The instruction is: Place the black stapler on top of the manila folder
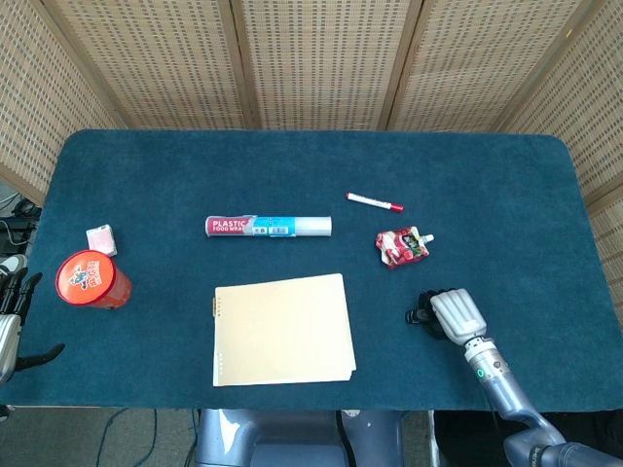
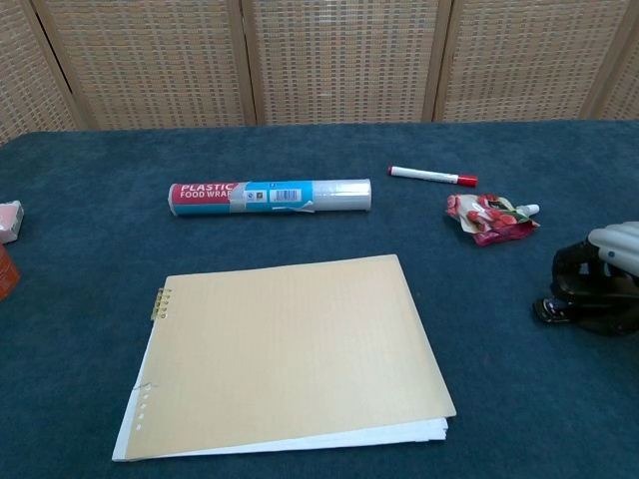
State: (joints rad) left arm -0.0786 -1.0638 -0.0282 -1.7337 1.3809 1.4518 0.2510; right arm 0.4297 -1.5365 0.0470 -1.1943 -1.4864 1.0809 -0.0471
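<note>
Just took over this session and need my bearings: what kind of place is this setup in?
Probably a staged lab or office workstation, not a home. A table covered in blue cloth is boxed in by woven partition screens, and on it lie mixed test items: manila folder, marker, plastic wrap roll.

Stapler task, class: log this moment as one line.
phase: grasping | right robot hand: wrapped over black stapler | stapler: on table | manila folder: bare | left robot hand: idle

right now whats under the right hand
The black stapler lies under the right hand, whose fingers curl over it. Only its front end shows; the rest is covered, so how firmly it is gripped is unclear.
</note>
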